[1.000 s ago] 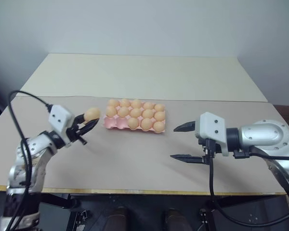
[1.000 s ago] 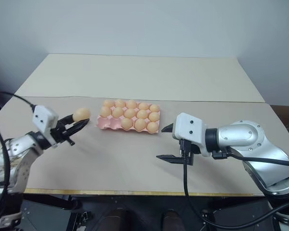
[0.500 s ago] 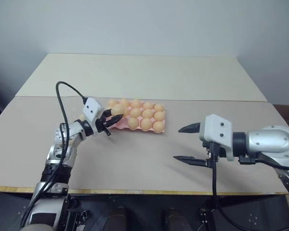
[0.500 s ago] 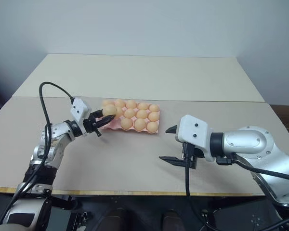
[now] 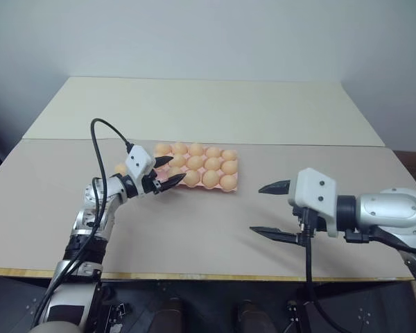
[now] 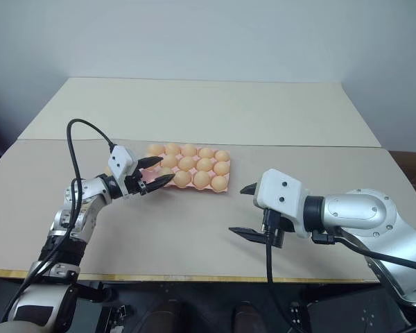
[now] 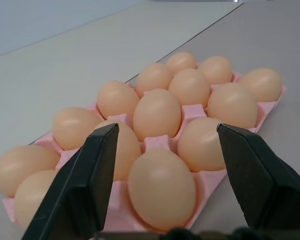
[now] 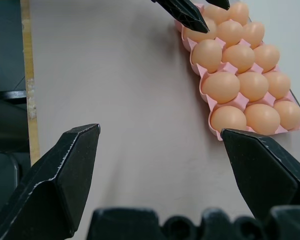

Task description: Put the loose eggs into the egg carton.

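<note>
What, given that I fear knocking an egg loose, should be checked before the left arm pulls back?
1. Left gripper open: ok, its fingers stand apart.
2. Nearest egg seated in a cup of the egg carton: ok, it sits low in the cup next to the near corner one.
3. Fingers clear of that egg: ok, the left wrist view shows a gap on each side.
4. Right gripper out of the way: ok, open and over bare table, apart from the carton.
5. No loose eggs left: cannot tell; a tan shape beside the left gripper may be one.
</note>
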Controlling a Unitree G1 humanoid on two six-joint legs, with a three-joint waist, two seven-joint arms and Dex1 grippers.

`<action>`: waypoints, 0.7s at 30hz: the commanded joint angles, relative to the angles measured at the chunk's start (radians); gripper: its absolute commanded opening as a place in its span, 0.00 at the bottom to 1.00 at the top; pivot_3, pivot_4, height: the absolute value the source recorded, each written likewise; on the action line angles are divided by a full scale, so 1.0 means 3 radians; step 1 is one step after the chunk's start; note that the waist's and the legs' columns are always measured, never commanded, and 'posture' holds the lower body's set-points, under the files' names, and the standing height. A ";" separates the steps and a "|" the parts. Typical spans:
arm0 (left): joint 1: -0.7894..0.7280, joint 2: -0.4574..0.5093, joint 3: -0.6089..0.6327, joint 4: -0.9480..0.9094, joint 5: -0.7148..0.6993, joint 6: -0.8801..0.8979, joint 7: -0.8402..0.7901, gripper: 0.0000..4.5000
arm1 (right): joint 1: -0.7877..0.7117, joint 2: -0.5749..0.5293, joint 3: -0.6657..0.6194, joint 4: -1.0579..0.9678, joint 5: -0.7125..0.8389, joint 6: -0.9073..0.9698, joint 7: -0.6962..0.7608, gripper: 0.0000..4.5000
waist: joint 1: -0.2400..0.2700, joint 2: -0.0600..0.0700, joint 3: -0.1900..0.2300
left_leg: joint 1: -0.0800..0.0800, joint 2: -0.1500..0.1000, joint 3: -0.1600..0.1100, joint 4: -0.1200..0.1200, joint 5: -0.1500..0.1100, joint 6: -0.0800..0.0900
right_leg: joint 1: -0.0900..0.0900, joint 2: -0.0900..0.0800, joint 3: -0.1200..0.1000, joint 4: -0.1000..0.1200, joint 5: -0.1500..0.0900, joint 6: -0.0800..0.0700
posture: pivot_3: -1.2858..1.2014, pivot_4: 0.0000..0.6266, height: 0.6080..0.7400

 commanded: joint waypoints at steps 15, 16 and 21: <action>0.2447 0.1106 0.1413 -0.2456 -0.0664 0.0744 -0.0215 0.76 | -0.0368 -0.0027 0.0061 0.0338 0.0000 -0.0336 0.0293 1.00 | -0.0050 0.0001 0.0000 | 0.0009 0.0013 0.0002 -0.0005 0.0000 0.0000 | 0.0004 -0.0002 0.0003 -0.0003 0.0000 -0.0001 | 0.52 0.24 1.00; 0.2567 0.1113 0.1544 -0.2503 -0.0672 0.0764 -0.0197 0.76 | -0.0409 -0.0003 0.0083 0.0367 0.0011 -0.0349 0.0305 1.00 | -0.0039 0.0001 0.0000 | 0.0009 0.0012 0.0001 -0.0005 0.0000 0.0000 | 0.0005 -0.0003 0.0001 -0.0004 0.0000 -0.0001 | 0.52 0.24 1.00; 0.2864 0.1115 0.1902 -0.2577 -0.0630 0.0802 -0.0116 0.76 | -0.0548 0.0078 0.0203 0.0489 -0.0029 -0.0422 0.0377 1.00 | -0.0028 0.0000 0.0000 | 0.0009 0.0012 0.0001 -0.0005 0.0000 0.0000 | 0.0006 -0.0002 0.0000 -0.0007 0.0000 -0.0001 | 0.52 0.24 1.00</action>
